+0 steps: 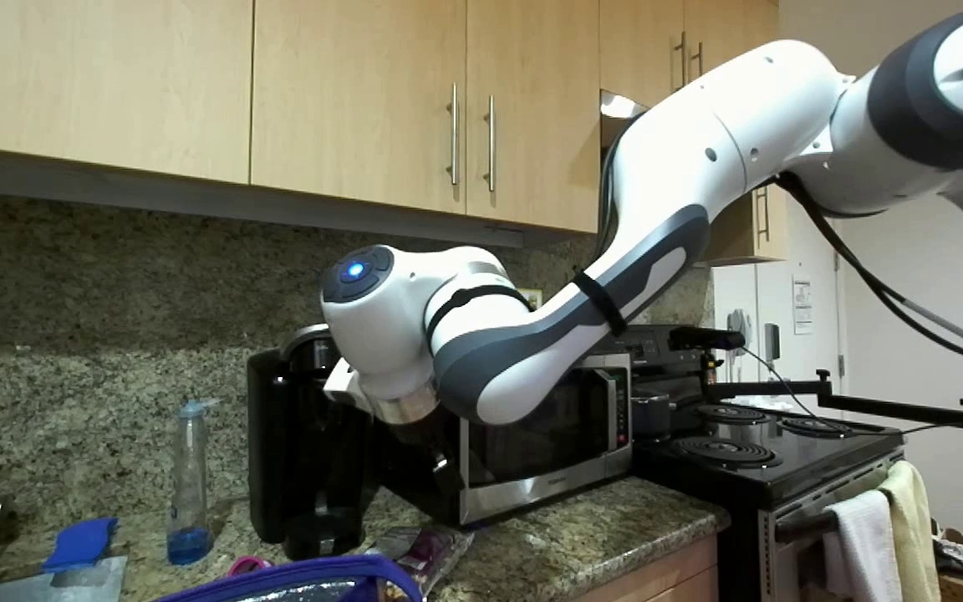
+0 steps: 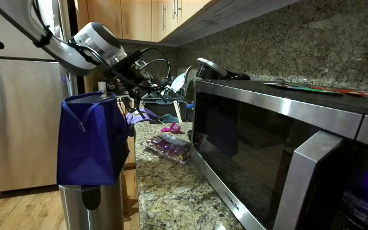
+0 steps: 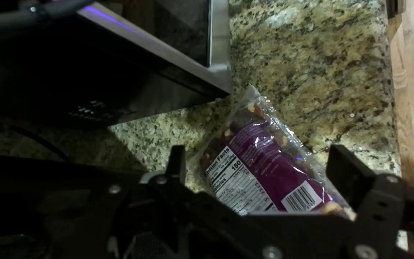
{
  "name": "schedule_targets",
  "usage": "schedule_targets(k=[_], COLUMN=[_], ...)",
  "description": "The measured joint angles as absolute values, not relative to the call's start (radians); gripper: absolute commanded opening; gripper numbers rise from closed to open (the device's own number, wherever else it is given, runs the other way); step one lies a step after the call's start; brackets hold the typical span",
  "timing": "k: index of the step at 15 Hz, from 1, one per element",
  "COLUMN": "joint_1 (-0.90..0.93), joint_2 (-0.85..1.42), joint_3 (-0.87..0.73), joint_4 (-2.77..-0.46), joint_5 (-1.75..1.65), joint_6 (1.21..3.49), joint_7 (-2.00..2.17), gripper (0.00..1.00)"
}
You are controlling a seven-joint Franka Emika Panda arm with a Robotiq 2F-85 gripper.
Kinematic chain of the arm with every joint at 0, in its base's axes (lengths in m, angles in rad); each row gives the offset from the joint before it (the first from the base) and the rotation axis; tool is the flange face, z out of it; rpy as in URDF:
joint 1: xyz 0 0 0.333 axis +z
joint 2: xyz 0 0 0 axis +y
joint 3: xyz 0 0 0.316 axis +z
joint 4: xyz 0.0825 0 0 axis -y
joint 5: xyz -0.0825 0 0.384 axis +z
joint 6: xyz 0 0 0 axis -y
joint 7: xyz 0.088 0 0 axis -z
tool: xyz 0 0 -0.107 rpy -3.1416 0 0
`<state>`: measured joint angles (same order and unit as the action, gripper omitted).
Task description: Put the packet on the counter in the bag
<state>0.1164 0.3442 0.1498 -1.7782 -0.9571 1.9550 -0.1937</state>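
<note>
On the speckled grey-brown granite counter (image 3: 318,72), below the spread, empty, black two-fingered gripper (image 3: 257,154), the clear plastic, purple-labelled packet (image 3: 264,169) lay, long axis slanting across the gripper's closing line.

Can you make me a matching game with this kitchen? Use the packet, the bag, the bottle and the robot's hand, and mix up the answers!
Things:
1. packet
2. bag
3. bottle
4. hand

Where or how:
A. directly over the silver bin
B. wide open, holding nothing
C. see-through, with blue at the bottom
D. lying on the counter, partly purple

Right pairs: 1-D, 2-A, 3-C, 4-B
</note>
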Motion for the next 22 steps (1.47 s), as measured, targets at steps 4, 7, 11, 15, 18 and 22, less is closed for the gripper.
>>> schedule_targets(k=[4,7,11,15,18,22], joint_1=[0.087,0.08,0.068,0.069,0.071,0.073], joint_2=[0.349,0.353,0.378,0.428,0.463,0.498], joint_3=[0.132,0.114,0.115,0.13,0.132,0.117], joint_4=[-1.778,-1.778,-1.77,-1.728,-1.692,-1.653], joint_5=[-0.815,-0.757,-0.691,-0.576,-0.536,-0.541], joint_6=[1.945,1.881,1.934,1.944,1.937,1.988], joint_7=[-0.391,-0.458,-0.62,-0.815,-0.913,-0.965], gripper=[1.0,1.0,1.0,1.0,1.0,1.0])
